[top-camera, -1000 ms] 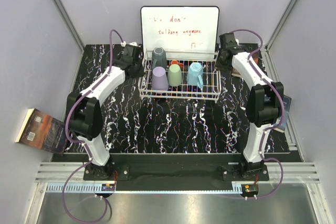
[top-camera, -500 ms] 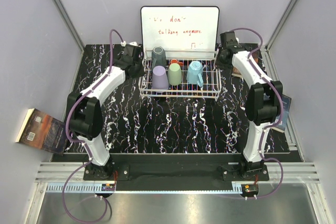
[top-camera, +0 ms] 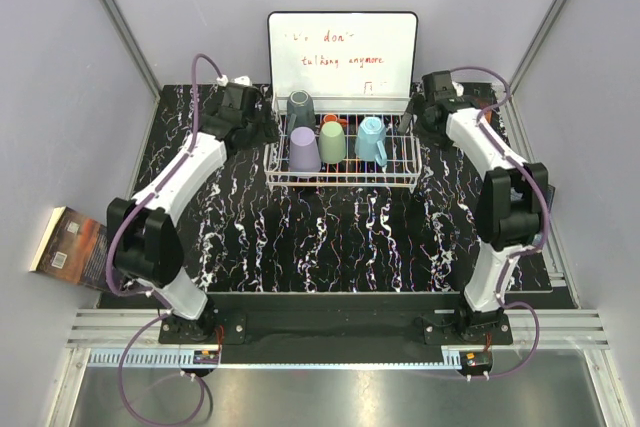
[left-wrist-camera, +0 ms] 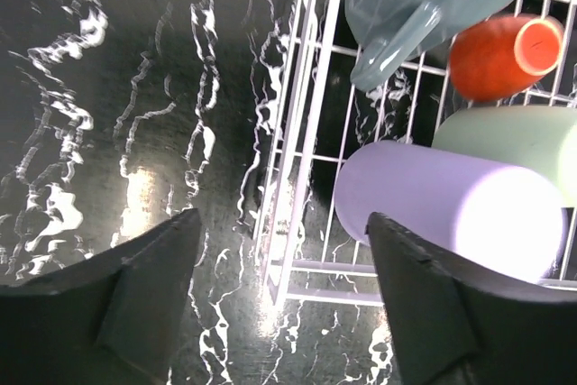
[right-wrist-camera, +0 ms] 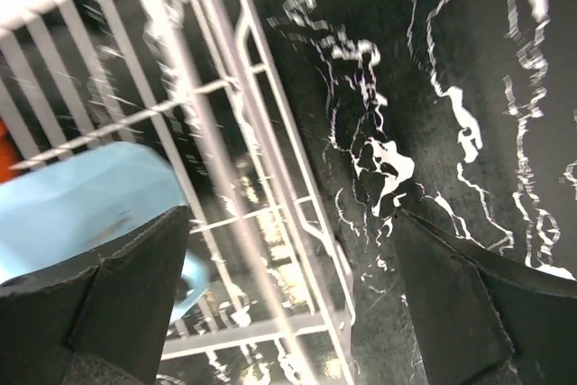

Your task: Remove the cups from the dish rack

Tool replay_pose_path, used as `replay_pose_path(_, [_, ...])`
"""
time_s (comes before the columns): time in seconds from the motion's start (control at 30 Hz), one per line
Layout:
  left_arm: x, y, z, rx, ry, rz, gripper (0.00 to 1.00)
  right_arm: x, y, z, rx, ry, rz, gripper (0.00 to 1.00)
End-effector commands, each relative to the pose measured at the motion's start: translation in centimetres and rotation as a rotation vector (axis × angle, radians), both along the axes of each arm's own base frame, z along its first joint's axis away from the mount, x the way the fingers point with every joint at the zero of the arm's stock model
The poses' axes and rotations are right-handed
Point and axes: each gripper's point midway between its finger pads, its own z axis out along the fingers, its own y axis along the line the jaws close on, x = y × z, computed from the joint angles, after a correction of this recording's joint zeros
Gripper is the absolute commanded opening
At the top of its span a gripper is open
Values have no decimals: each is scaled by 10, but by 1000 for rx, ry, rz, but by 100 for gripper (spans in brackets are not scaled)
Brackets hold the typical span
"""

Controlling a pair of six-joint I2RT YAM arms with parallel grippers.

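The white wire dish rack (top-camera: 340, 185) stands at the back of the table. In it are a dark grey cup (top-camera: 301, 110), a lilac cup (top-camera: 304, 149), a pale green cup (top-camera: 333, 143), a small orange cup (top-camera: 334, 121) and a light blue cup (top-camera: 372, 140) with a handle. My left gripper (top-camera: 264, 130) is open at the rack's left end, its jaws straddling the side wire (left-wrist-camera: 306, 123), with the lilac cup (left-wrist-camera: 451, 209) just inside. My right gripper (top-camera: 417, 121) is open at the right end, straddling that side's wire (right-wrist-camera: 261, 160) next to the light blue cup (right-wrist-camera: 81, 205). Neither gripper holds anything.
A whiteboard (top-camera: 342, 55) with red writing leans behind the rack. One book (top-camera: 75, 247) lies off the table's left edge, and another (top-camera: 545, 207) sits by the right arm. The black marbled tabletop (top-camera: 340, 237) extends in front of the rack.
Both grippers have gone from shut to open at the rack's ends. The left arm has swung a little to the left and back. The cups have not moved.
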Motion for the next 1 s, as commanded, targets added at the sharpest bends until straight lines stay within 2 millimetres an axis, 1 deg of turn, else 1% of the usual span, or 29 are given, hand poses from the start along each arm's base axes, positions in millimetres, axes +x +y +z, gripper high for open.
replay_pose_path(0.0, [1, 11, 50, 10, -121, 39, 84, 5, -7, 89, 18, -226, -52, 100])
replay_pose_path(0.07, [-2, 13, 57, 11, -135, 40, 85, 2, -8, 106, 26, -264, -54, 100])
replay_pose_path(0.1, [-7, 15, 65, 12, -150, 36, 85, -6, -6, 121, 43, -294, -38, 100])
replay_pose_path(0.13, [-10, 15, 67, 10, -154, 33, 85, -11, -1, 128, 52, -306, -12, 100])
replay_pose_path(0.17, [-13, 14, 66, 8, -153, 23, 85, -17, 5, 134, 58, -317, 14, 100])
replay_pose_path(0.2, [-20, 12, 73, 8, -172, 2, 85, -30, 11, 143, 62, -335, 40, 99])
replay_pose_path(0.23, [-26, 11, 69, 19, -163, -7, 85, -41, 31, 144, 54, -340, 116, 99])
replay_pose_path(0.27, [-30, 12, 71, 26, -172, -3, 85, -50, 37, 151, 48, -357, 144, 99])
replay_pose_path(0.3, [-40, 10, 78, 16, -189, -13, 85, -58, 44, 142, 30, -334, 186, 99])
replay_pose_path(0.33, [-48, 10, 73, 19, -178, -17, 85, -67, 60, 138, 27, -319, 231, 99])
replay_pose_path(0.4, [-61, 10, 72, 8, -180, -17, 85, -75, 68, 122, 27, -277, 261, 99])
replay_pose_path(0.43, [-75, 13, 72, 2, -188, -21, 85, -77, 71, 117, 35, -262, 272, 99])
replay_pose_path(0.47, [-83, 13, 71, -14, -186, -21, 85, -77, 78, 108, 43, -236, 292, 99])
replay_pose_path(0.5, [-94, 8, 70, -31, -185, -50, 85, -75, 82, 106, 47, -232, 296, 99])
replay_pose_path(0.53, [-109, 12, 68, -34, -192, -56, 85, -75, 84, 103, 47, -223, 303, 99])
replay_pose_path(0.57, [-117, 15, 68, -47, -195, -45, 85, -74, 90, 99, 36, -216, 312, 99])
replay_pose_path(0.6, [-127, 17, 65, -50, -186, -48, 85, -70, 92, 102, 20, -227, 318, 100])
replay_pose_path(0.63, [-135, 20, 56, -46, -170, -45, 86, -67, 92, 100, 13, -228, 316, 100])
replay_pose_path(0.67, [-146, 24, 58, -49, -173, -31, 86, -60, 93, 98, 2, -231, 308, 100])
replay_pose_path(0.73, [-155, 29, 47, -37, -147, -18, 86, -50, 96, 96, -15, -231, 320, 100])
replay_pose_path(0.77, [-161, 31, 46, -41, -146, -8, 86, -41, 102, 94, -15, -228, 329, 100])
replay_pose_path(0.8, [-164, 32, 44, -46, -143, -4, 86, -37, 105, 94, -9, -229, 334, 100])
replay_pose_path(0.83, [-168, 33, 38, -47, -133, -2, 86, -32, 107, 92, -5, -223, 335, 100])
replay_pose_path(0.9, [-174, 32, 36, -71, -134, 5, 86, -22, 116, 88, 14, -220, 340, 100])
replay_pose_path(0.97, [-180, 31, 30, -79, -116, 7, 86, -12, 123, 86, 28, -226, 339, 100])
